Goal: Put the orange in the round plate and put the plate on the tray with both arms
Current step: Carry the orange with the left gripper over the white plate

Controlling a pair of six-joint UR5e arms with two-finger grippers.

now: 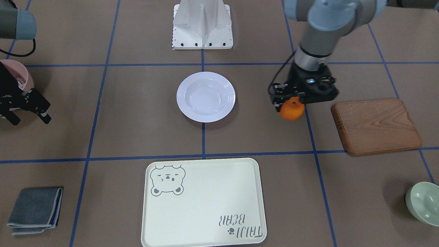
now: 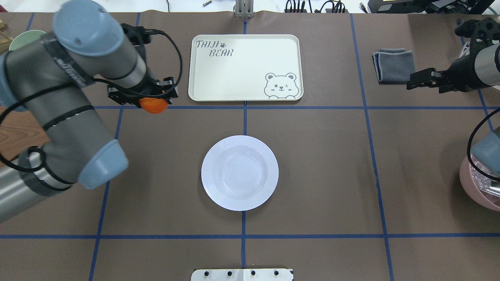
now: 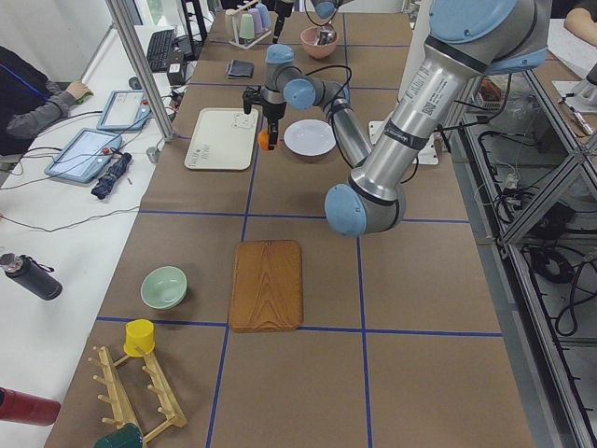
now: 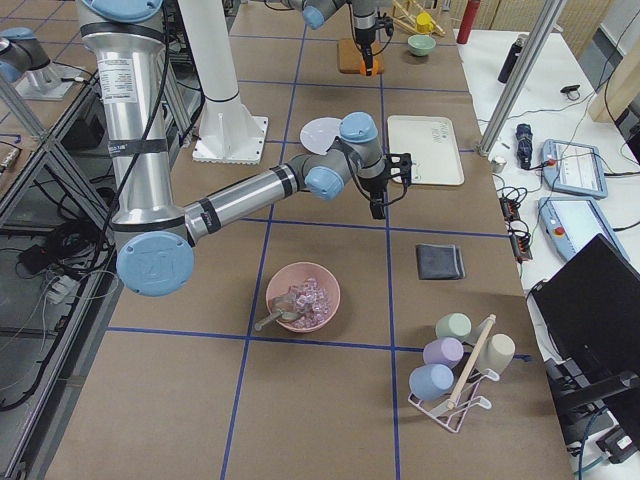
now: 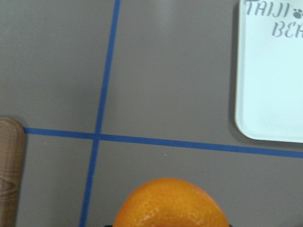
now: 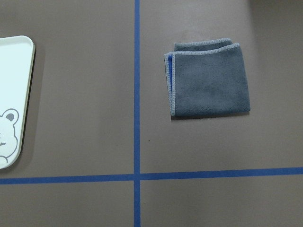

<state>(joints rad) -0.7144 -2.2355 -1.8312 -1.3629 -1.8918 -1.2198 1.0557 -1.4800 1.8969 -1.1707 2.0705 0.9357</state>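
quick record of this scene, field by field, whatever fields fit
round plate: empty, on the table
orange: gripped by left pincer, off to the plate's side
tray: empty
right pincer: open, holding nothing, by the pink bowl
stage: orange not yet in plate

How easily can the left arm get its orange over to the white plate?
Probably easily: the left pincer, shut on the orange, hangs beside the round plate, with nothing between them.
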